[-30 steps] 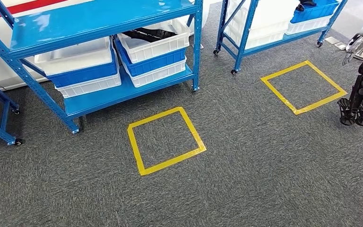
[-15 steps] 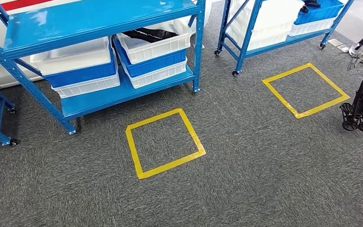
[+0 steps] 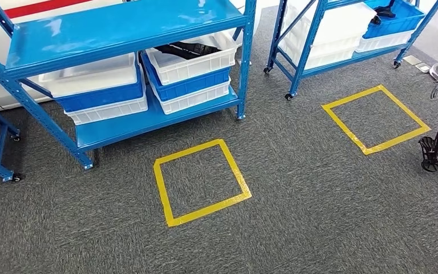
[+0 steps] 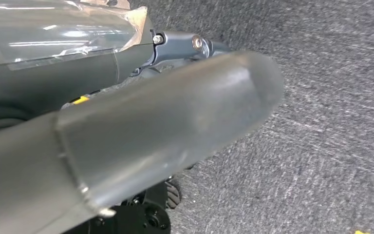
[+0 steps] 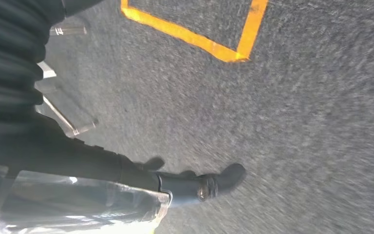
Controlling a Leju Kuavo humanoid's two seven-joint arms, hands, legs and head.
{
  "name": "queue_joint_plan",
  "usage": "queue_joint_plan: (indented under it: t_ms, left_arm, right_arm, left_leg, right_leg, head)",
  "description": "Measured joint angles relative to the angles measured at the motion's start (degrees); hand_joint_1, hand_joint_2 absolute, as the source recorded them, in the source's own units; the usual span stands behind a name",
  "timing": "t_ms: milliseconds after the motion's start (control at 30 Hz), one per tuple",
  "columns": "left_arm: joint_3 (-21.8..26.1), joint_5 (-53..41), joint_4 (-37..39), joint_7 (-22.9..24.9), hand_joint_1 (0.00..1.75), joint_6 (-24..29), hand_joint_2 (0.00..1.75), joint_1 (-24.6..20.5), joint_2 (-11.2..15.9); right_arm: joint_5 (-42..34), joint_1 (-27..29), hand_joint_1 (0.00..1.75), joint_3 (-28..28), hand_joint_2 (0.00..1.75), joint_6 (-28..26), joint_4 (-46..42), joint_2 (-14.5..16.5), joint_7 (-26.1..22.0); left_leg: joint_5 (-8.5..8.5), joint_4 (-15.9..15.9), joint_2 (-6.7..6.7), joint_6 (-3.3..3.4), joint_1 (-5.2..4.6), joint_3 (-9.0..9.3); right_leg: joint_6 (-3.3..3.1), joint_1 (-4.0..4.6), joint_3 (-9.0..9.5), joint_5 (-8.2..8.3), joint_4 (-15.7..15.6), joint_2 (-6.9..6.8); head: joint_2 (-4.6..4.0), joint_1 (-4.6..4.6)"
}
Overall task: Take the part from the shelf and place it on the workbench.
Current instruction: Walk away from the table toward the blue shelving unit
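Black part [image 3: 185, 49] in white plastic bin [image 3: 191, 58], blue steel shelf [image 3: 120, 68] at 11 o'clock, awaiting pickup. Left hand [image 4: 126, 146], right hand [image 5: 195, 183] hang over carpet; finger opening cannot tell.

The blue shelf [image 3: 148, 117] holds stacked white and blue bins [image 3: 188, 74] above grey carpet [image 3: 296, 211].

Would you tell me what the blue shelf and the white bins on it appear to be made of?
The blue shelf looks like painted metal: glossy, reflecting light, with slim angled posts. The white bins look like moulded plastic, matte with ribbed rims, though that is judged by look alone.
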Motion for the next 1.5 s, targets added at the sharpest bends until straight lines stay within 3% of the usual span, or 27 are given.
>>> queue_joint_plan:
  t_ms: [67,100,200,233,267,333,367,400,533,600,667,733,767,800,867,933,1067,1133,1200,1233,1267,1300,1367,1400,1433,1500]
  left_arm:
    - [0.00,0.03,0.02,-0.03,0.00,0.13,0.00,-0.17,-0.03]
    - [-0.01,-0.02,0.03,-0.04,0.00,0.15,0.00,-0.23,-0.04]
    - [-0.02,-0.17,0.03,-0.03,0.00,0.17,0.00,-0.22,-0.05]
    - [-0.02,-0.19,0.04,-0.01,0.00,0.17,0.00,-0.19,-0.05]
    - [-0.02,-0.21,0.04,0.01,0.00,0.17,0.00,-0.16,-0.05]
    - [-0.02,-0.24,0.05,0.02,0.00,0.18,0.00,-0.16,-0.03]
    - [-0.03,-0.27,0.05,0.03,0.00,0.19,0.00,-0.20,-0.02]
    - [-0.03,-0.30,0.05,0.03,0.00,0.21,0.00,-0.27,0.00]
    - [-0.02,-0.11,0.05,0.05,0.00,0.53,0.00,-0.33,0.02]
    - [0.00,0.02,0.05,0.00,0.00,0.75,0.00,-0.22,-0.01]
    - [0.01,0.07,0.05,-0.06,0.00,0.84,0.00,-0.24,0.00]
    - [0.00,0.08,0.05,-0.11,0.00,0.84,0.00,-0.27,0.00]
    - [0.00,0.08,0.05,-0.14,0.00,0.84,0.00,-0.24,-0.02]
    - [0.00,0.10,0.05,-0.16,0.00,0.83,0.00,-0.21,-0.04]
    - [0.01,0.15,0.05,-0.19,0.00,0.83,0.00,-0.16,-0.08]
    - [0.01,0.16,0.05,-0.25,0.00,0.83,0.00,-0.19,-0.07]
    - [-0.01,0.06,0.05,-0.37,0.00,0.69,0.00,-0.34,-0.02]
    - [-0.02,-0.09,0.08,-0.37,0.00,0.43,0.00,-0.36,0.01]
    - [-0.03,-0.19,0.10,-0.35,0.00,0.22,0.00,-0.32,0.02]
    - [-0.04,-0.21,0.11,-0.32,0.00,0.19,0.00,-0.28,0.04]
    - [-0.04,-0.20,0.11,-0.28,0.00,0.18,0.00,-0.24,0.07]
    - [-0.04,-0.20,0.11,-0.23,0.00,0.16,0.00,-0.22,0.09]
    - [-0.03,-0.19,0.10,-0.16,0.00,0.18,0.00,-0.23,0.21]
    - [-0.03,-0.18,0.10,-0.10,0.00,0.22,0.00,-0.28,0.28]
    - [-0.02,-0.16,0.10,-0.04,0.00,0.28,0.00,-0.34,0.36]
    - [-0.02,-0.12,0.11,0.14,0.00,0.47,0.00,-0.41,0.46]
  right_arm:
    - [-0.04,-0.10,0.00,-0.02,1.75,-0.01,0.09,-0.06,0.05]
    - [-0.09,-0.13,0.00,-0.03,1.75,-0.01,0.09,-0.05,0.07]
    - [-0.50,-0.05,0.00,-0.27,1.75,-0.14,0.10,-0.06,-0.04]
    - [-0.66,0.11,0.00,-0.39,1.75,-0.27,0.11,-0.09,-0.16]
    - [-0.79,0.31,0.00,-0.51,1.75,-0.41,0.13,-0.11,-0.31]
    - [-0.91,0.62,0.00,-0.73,1.75,-0.69,0.16,-0.10,-0.50]
    - [-0.96,0.64,0.00,-0.86,1.75,-0.81,0.19,-0.07,-0.58]
    - [-1.05,0.59,0.00,-1.03,1.75,-0.94,0.21,-0.04,-0.73]
    - [-1.68,0.61,0.00,-1.76,1.75,-1.37,0.25,0.05,-2.13]
    - [-1.92,0.60,0.00,-2.06,1.75,-1.69,0.25,0.04,-2.67]
    - [-2.04,0.60,0.00,-2.43,1.75,-1.92,0.25,0.02,-2.89]
    - [-2.17,0.74,0.00,-2.81,1.75,-1.94,0.26,0.01,-2.96]
    - [-2.24,0.81,0.00,-2.96,1.75,-1.95,0.26,-0.01,-2.96]
    - [-2.29,0.86,0.00,-3.08,1.75,-1.96,0.27,-0.04,-2.96]
    - [-2.33,0.89,0.00,-3.26,1.75,-1.97,0.30,-0.14,-2.97]
    - [-2.33,0.84,0.00,-3.33,1.75,-1.98,0.37,-0.15,-2.99]
    - [-2.50,0.71,0.00,-3.51,1.75,-2.00,0.42,-0.10,-3.06]
    - [-2.76,0.70,0.00,-3.84,1.75,-2.01,0.42,-0.08,-3.18]
    - [-3.08,0.72,0.00,-4.25,1.75,-2.02,0.42,0.01,-3.41]
    - [-3.20,0.79,0.00,-4.43,1.75,-2.02,0.43,0.05,-3.50]
    - [-3.27,0.90,0.00,-4.57,1.75,-2.03,0.43,0.06,-3.54]
    - [-3.33,1.02,0.00,-4.68,1.75,-2.03,0.44,0.07,-3.57]
    - [-3.53,1.12,0.00,-4.92,1.75,-2.02,0.47,0.21,-3.75]
    - [-3.67,1.05,0.00,-5.07,1.75,-2.01,0.48,0.34,-3.90]
    - [-3.80,0.92,0.00,-5.26,1.75,-2.00,0.49,0.48,-4.03]
    - [-3.90,0.71,0.00,-5.58,1.75,-1.98,0.49,0.71,-4.14]
  left_leg:
    - [-1.51,2.01,0.13,-1.05,0.18,-0.66]
    - [-2.59,4.63,0.24,-1.46,0.33,-2.09]
    - [-5.56,15.72,0.38,-2.22,0.80,-9.41]
    - [-4.97,17.28,0.39,-2.25,0.90,-11.14]
    - [-3.16,16.71,0.40,-2.18,0.98,-11.84]
    - [2.52,10.08,0.45,-1.61,0.95,-10.21]
    - [4.42,6.82,0.51,-1.24,0.77,-9.04]
    - [5.20,4.26,0.58,-0.84,0.55,-8.05]
    - [4.26,1.43,0.58,0.36,0.14,-6.16]
    - [4.49,-0.06,0.62,0.98,0.45,-4.48]
    - [4.21,-0.55,0.66,1.35,0.52,-3.62]
    - [3.56,-0.54,0.50,1.41,0.44,-2.96]
    - [3.18,-0.53,0.39,1.33,0.43,-2.50]
    - [2.75,-0.52,0.29,1.18,0.45,-1.92]
    - [1.67,-0.41,0.20,0.65,0.33,-0.82]
    - [0.64,-0.24,0.21,0.05,0.10,-0.30]
    - [-0.75,0.72,0.36,-0.96,0.37,-0.37]
    - [-3.32,5.76,0.44,-1.70,0.66,-2.82]
    - [-6.17,13.75,0.49,-2.30,0.96,-7.68]
    - [-6.37,16.41,0.51,-2.43,1.06,-9.79]
    - [-5.37,16.97,0.53,-2.40,1.11,-10.91]
    - [-3.22,15.28,0.54,-2.22,1.12,-10.91]
    - [1.95,7.70,0.58,-1.35,0.90,-8.35]
    - [3.39,4.40,0.65,-0.84,0.70,-7.04]
    - [3.94,2.35,0.71,-0.41,0.45,-6.20]
    - [3.49,1.36,0.73,0.18,0.00,-5.77]
  right_leg:
    - [-0.96,-0.27,1.08,0.32,-1.78,0.12]
    - [-1.26,-0.46,1.36,0.12,-1.88,0.10]
    - [-2.09,-0.42,2.15,-0.72,-1.90,-0.02]
    - [-2.18,-0.41,2.56,-1.06,-1.90,-0.02]
    - [-2.15,-0.41,3.10,-1.44,-1.90,0.01]
    - [-1.95,-0.42,4.22,-2.28,-1.98,0.10]
    - [-1.75,-0.29,4.55,-2.65,-2.05,0.15]
    - [-1.51,-0.21,4.67,-2.96,-2.13,0.19]
    - [-0.43,0.05,5.23,-3.63,-2.76,-0.14]
    - [-0.48,0.17,4.42,-5.02,0.10,-0.19]
    - [-0.82,0.12,0.27,-7.67,7.45,-0.14]
    - [-0.47,0.09,-4.21,-8.75,13.42,-0.14]
    - [0.06,0.08,-5.03,-7.71,13.28,-0.14]
    - [0.72,0.03,-4.75,-5.71,10.88,-0.15]
    - [1.63,-0.14,-2.24,-0.80,2.88,-0.22]
    - [1.01,-0.23,-0.36,1.59,-1.52,-0.27]
    - [-0.96,-0.43,0.34,1.39,-2.03,-0.13]
    - [-1.75,-0.71,0.76,1.06,-2.16,-0.14]
    - [-2.26,-0.64,1.06,0.62,-2.16,-0.16]
    - [-2.33,-0.58,1.26,0.40,-2.16,-0.15]
    - [-2.34,-0.53,1.55,0.14,-2.16,-0.11]
    - [-2.31,-0.48,1.97,-0.13,-2.17,-0.07]
    - [-2.17,-0.39,2.79,-0.73,-2.24,0.02]
    - [-1.97,-0.26,3.01,-1.03,-2.29,0.06]
    - [-1.72,-0.22,3.07,-1.31,-2.36,0.06]
    - [-1.05,-0.23,3.22,-1.67,-2.71,-0.01]
  head:
    - [0.00,-0.31]
    - [0.00,-0.38]
    - [0.00,-0.49]
    - [0.00,-0.49]
    - [0.00,-0.50]
    - [0.00,-0.49]
    - [0.00,-0.47]
    - [0.00,-0.48]
    - [0.00,-0.67]
    - [0.00,-0.55]
    - [0.00,-0.40]
    - [0.00,-0.34]
    - [0.00,-0.34]
    - [0.00,-0.32]
    - [0.00,-0.30]
    - [0.00,-0.39]
    - [0.00,-0.73]
    - [0.00,-0.87]
    - [0.00,-0.93]
    - [0.00,-0.93]
    - [0.00,-0.93]
    - [0.00,-0.95]
    - [0.00,-0.90]
    - [0.00,-0.84]
    - [0.00,-0.82]
    - [0.00,-0.82]
